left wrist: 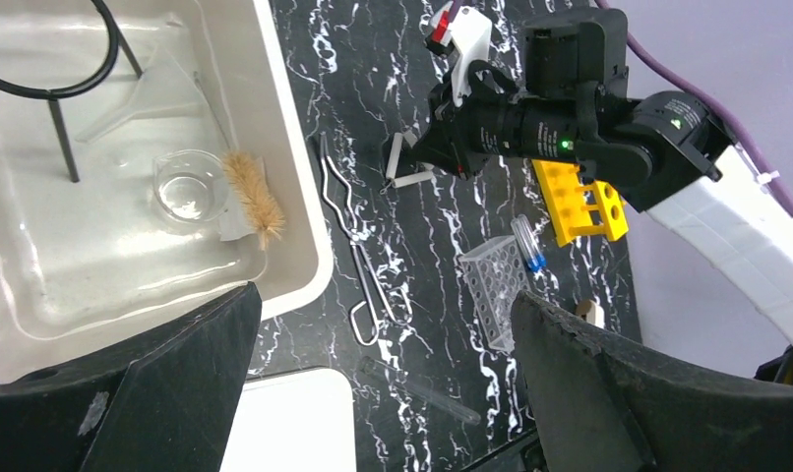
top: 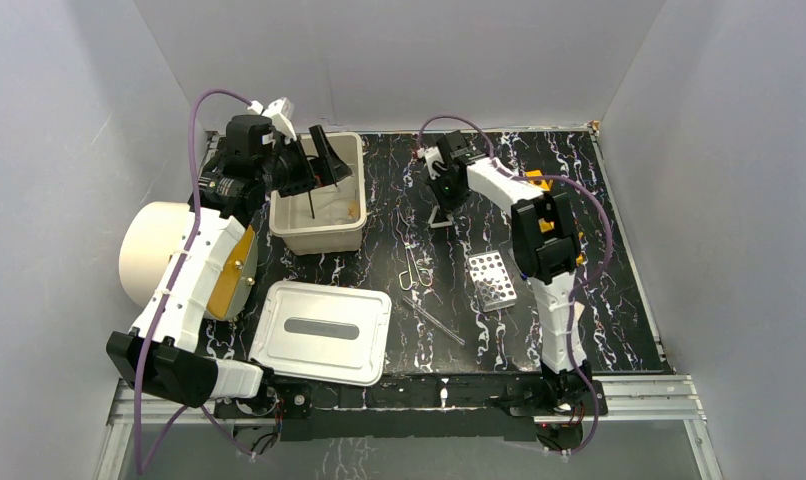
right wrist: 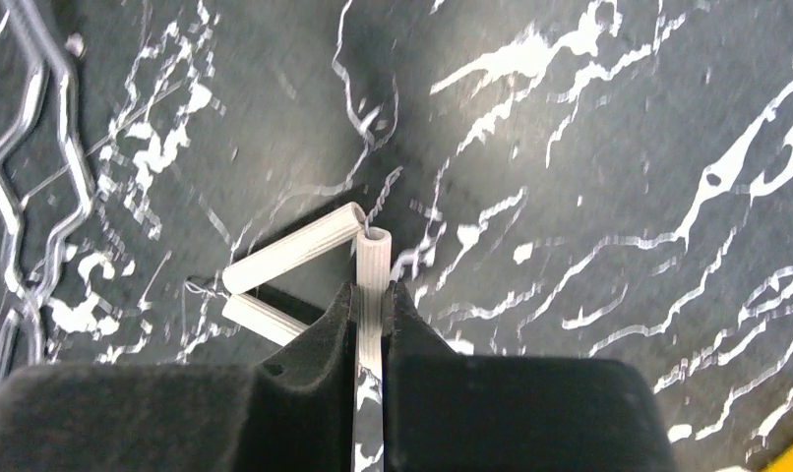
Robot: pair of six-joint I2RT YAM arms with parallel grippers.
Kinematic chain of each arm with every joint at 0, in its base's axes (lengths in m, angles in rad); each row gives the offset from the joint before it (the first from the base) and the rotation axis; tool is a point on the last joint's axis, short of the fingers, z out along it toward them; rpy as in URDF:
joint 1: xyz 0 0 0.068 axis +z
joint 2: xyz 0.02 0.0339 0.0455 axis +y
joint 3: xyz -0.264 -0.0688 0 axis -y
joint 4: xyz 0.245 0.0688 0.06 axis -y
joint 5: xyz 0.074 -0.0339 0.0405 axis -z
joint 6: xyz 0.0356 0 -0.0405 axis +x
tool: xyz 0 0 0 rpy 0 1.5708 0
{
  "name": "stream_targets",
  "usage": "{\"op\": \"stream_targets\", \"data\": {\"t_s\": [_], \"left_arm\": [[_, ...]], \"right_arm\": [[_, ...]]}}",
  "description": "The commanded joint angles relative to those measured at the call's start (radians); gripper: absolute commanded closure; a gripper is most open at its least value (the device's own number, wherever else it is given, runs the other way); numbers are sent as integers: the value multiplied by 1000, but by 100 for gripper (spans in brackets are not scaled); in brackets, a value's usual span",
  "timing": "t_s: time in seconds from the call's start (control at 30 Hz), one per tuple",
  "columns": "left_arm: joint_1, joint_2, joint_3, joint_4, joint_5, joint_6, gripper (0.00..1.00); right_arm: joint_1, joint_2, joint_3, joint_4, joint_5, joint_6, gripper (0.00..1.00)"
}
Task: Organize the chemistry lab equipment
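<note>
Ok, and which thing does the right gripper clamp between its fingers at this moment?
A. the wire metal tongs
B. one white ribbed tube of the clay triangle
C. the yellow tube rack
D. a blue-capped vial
B: in the right wrist view the right gripper has its two fingers pressed against both sides of one white ribbed tube, which belongs to the clay triangle lying on the black marbled table.

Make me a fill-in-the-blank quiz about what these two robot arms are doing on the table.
1. The right pincer is shut on a white ribbed tube, one of three forming a ____.
2. The left pincer hangs over the cream tub with jaws ____.
3. In the tub, a glass beaker lies beside a bristly ____.
4. The holed tube rack is coloured ____.
Missing: triangle; open; brush; grey.
</note>
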Motion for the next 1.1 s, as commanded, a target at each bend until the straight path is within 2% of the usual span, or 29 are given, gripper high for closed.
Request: {"op": "stream_targets", "data": {"t_s": [0.0, 0.23, 0.4, 0.5, 0.63, 0.93, 1.07], "left_arm": [[-3, 4, 2, 19, 84, -35, 2], [-19, 63, -7, 94, 246, -117, 5], [-106, 140, 32, 139, 316, -201, 12], [-187, 190, 48, 171, 299, -225, 16], [-229, 230, 30, 248, 313, -270, 24], [-247, 275, 2, 336, 341, -316, 53], [-253, 303, 4, 334, 346, -312, 54]], "right_arm": [[-4, -221, -99, 114, -11, 6, 98], [-9, -530, -373, 300, -179, 78, 99], [-4, -705, -478, 366, -298, 125, 98], [0, -755, -486, 356, -350, 141, 98], [3, -798, -506, 352, -416, 148, 97], [6, -817, -521, 353, -477, 158, 97], [8, -808, -512, 355, -500, 162, 97]]}}
